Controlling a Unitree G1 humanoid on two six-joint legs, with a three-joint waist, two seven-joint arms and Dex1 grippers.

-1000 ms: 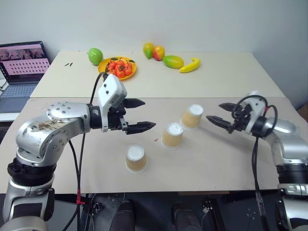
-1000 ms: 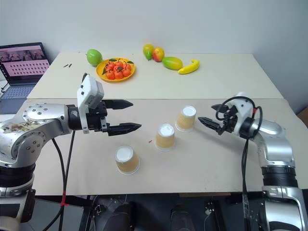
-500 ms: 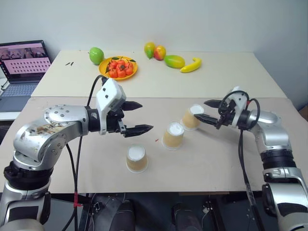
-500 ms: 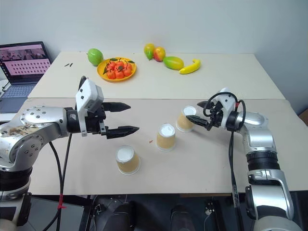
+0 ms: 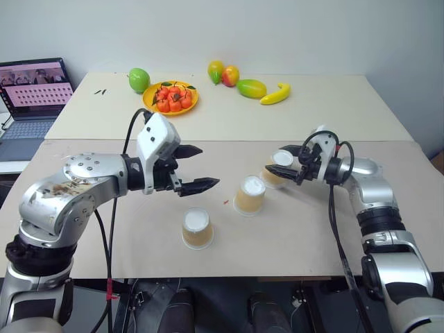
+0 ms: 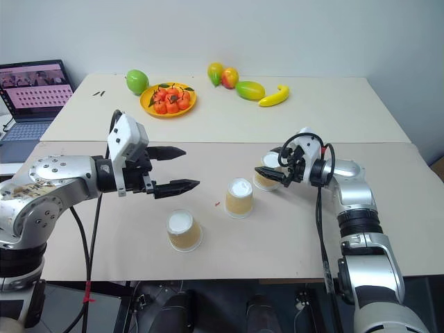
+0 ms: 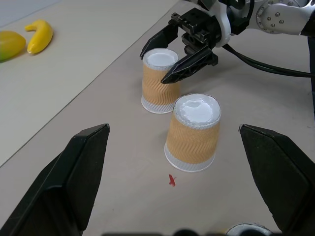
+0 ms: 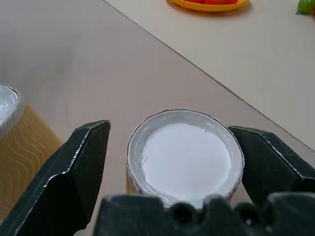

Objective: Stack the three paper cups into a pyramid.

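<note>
Three paper cups stand upside down, white bases up, in a loose diagonal row on the tan table (image 5: 312, 229), none stacked. Far cup (image 5: 279, 168) sits between the two fingers of the right gripper (image 5: 283, 159); in the right wrist view a narrow gap shows only on the left side of the cup (image 8: 184, 152), and jaws are still wide open around it, not yet pinching. Middle cup (image 5: 249, 195) stands just beside the far one, apart from it. Near cup (image 5: 196, 228) stands alone, closer to the front edge. Left gripper (image 5: 195, 167) hovers above the table near the near cup, jaws spread wide, empty. Small red mark (image 7: 172, 180) on the table beside the middle cup.
</note>
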